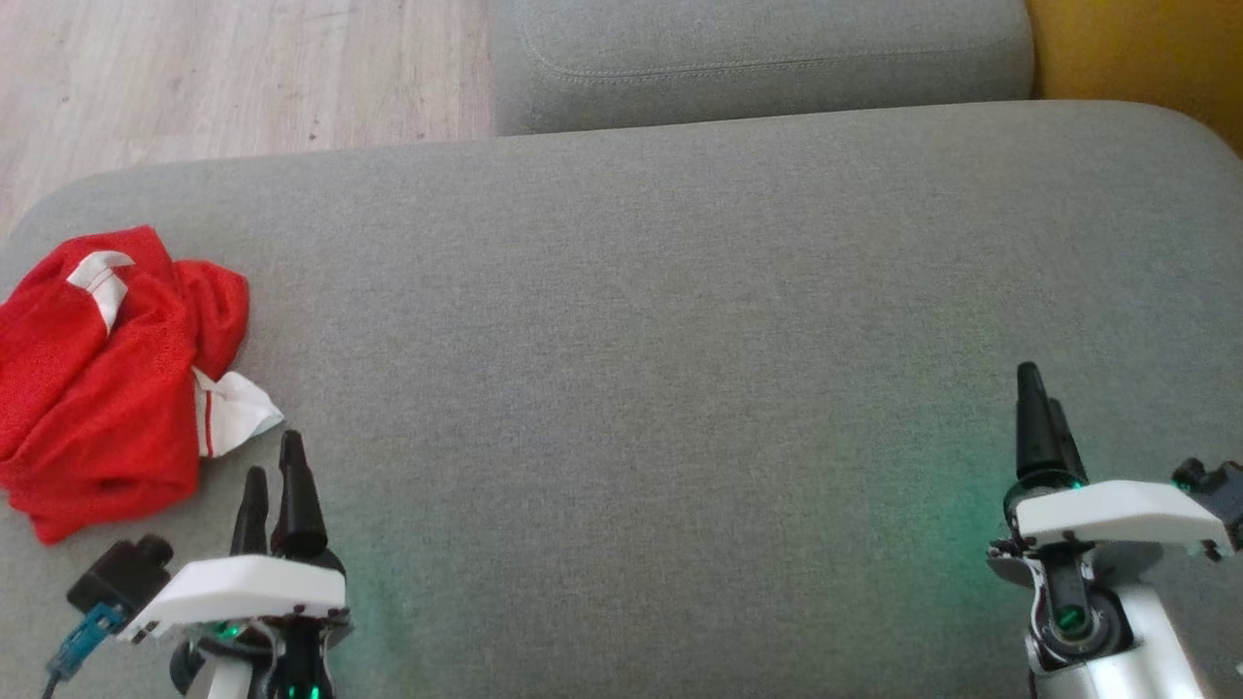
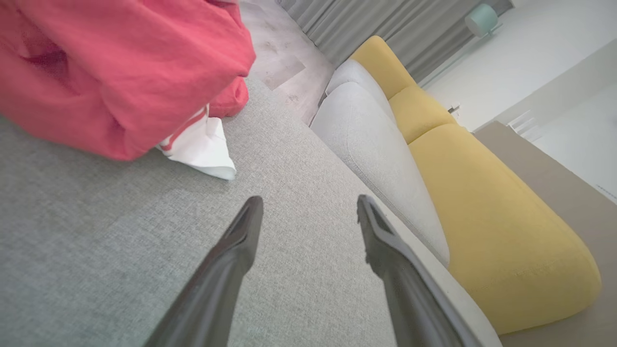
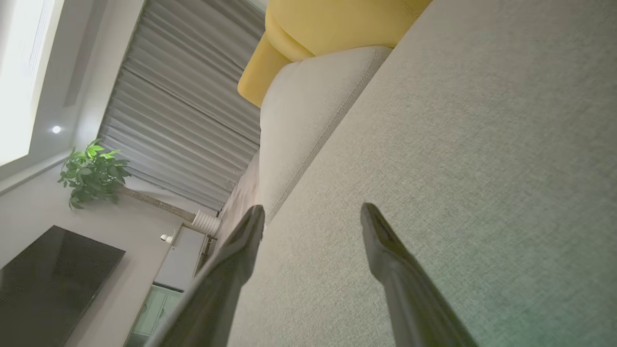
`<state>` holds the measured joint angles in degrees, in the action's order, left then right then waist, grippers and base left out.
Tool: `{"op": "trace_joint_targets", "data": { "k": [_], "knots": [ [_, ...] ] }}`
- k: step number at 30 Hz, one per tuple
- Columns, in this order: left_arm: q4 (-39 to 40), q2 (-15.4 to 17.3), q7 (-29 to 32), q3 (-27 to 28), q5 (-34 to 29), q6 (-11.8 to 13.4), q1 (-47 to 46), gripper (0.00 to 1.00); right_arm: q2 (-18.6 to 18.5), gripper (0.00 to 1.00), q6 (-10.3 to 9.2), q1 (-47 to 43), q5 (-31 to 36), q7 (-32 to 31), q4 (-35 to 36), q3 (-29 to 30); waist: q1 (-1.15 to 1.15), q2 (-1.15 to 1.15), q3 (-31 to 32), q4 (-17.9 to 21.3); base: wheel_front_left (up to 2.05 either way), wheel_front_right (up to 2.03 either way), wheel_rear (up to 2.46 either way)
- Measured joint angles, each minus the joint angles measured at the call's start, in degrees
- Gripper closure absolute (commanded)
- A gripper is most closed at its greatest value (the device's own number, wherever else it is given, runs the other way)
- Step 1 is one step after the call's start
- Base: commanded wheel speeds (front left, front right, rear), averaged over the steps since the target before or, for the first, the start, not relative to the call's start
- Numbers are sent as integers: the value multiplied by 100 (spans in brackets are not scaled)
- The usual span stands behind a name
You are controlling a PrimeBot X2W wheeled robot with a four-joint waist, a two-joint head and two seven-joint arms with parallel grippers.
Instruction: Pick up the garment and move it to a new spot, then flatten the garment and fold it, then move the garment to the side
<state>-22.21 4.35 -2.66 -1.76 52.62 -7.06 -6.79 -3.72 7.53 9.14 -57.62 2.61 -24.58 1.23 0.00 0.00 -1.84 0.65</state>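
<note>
The garment (image 1: 102,374) is a bright red mesh shirt lying crumpled at the left edge of the grey cushion (image 1: 660,340), a white label near its top and a white striped sleeve end poking out toward my left gripper. My left gripper (image 1: 272,471) hovers just right of and below the heap, open and empty. In the left wrist view the garment (image 2: 115,72) lies ahead and to the left of the left gripper (image 2: 309,205), not touching the fingers. My right gripper (image 1: 1041,398) is far off at the lower right, open over bare cushion, as is the right gripper (image 3: 313,212).
A second grey cushion (image 1: 757,58) lies beyond the far edge, with a yellow cushion (image 1: 1146,49) at the top right. Wooden floor (image 1: 233,68) shows at the top left. Wide bare cushion stretches between the two grippers.
</note>
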Motion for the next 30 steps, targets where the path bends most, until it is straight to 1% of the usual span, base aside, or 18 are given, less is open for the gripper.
{"op": "trace_joint_targets", "data": {
  "k": [9, 18, 22, 24, 30],
  "knots": [
    [-114, 54, -162, -60, -691, -1, -195, 0, -37, 0, 0, 316, 628, 171, -116, -130, 0, 0, -40, 14, 0, 0, 0],
    [-241, 66, -303, -193, -1339, 1, -238, 0, -52, 0, 0, 358, 1368, 297, -305, -293, 0, 0, -75, 28, 0, 0, 0],
    [-347, 65, -356, -204, -1608, 10, -239, 0, -52, 0, 0, 429, 1724, 354, -382, -315, 0, 0, -84, 30, 0, 0, 0],
    [-371, 60, -407, -204, -1722, 58, -238, 0, -52, 0, 0, 444, 1886, 408, -405, -323, 0, 0, -83, 31, 0, 0, 0],
    [-446, 51, -495, -212, -2053, 60, -237, 0, -47, 0, 0, 443, 2309, 501, -534, -308, 0, 0, -82, 45, 0, 0, 0]
  ]
}}
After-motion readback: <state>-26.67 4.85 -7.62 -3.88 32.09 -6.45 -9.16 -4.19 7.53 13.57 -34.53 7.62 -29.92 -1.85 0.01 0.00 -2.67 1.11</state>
